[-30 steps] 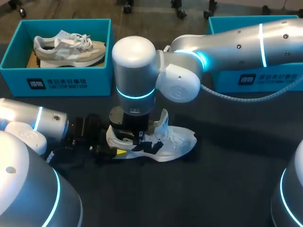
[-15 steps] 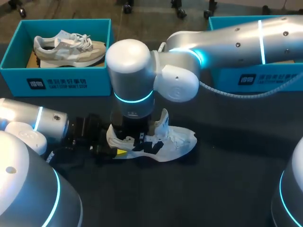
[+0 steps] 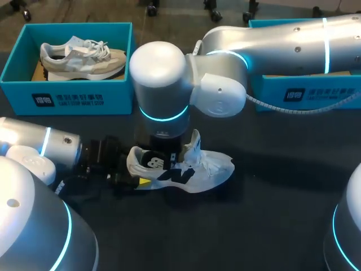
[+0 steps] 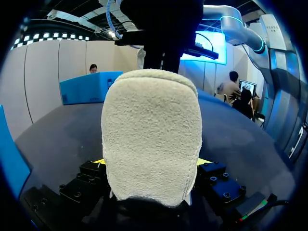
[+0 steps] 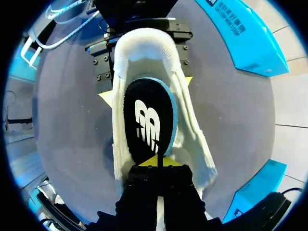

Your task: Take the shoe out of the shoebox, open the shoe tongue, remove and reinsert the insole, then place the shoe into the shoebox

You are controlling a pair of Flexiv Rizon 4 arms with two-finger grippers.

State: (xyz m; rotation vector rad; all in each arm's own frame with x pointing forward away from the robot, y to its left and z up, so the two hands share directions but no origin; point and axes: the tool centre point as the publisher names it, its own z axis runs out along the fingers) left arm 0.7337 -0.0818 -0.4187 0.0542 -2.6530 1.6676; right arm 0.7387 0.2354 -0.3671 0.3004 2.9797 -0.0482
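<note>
Black insole inside shoe: right wrist view | left wrist: heel only

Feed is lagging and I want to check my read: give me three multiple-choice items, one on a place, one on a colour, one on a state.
1. Where is the white shoe? A on the floor B on the table C hanging in the air
2. What colour is the insole? A red B black C yellow
3. What is the state of the left gripper? A open, clear of the shoe B shut on a lace C shut on the shoe's heel
Answers: 1 B, it lies on the dark table; 2 B, black with a white logo; 3 C, both yellow tips press the heel.
</note>
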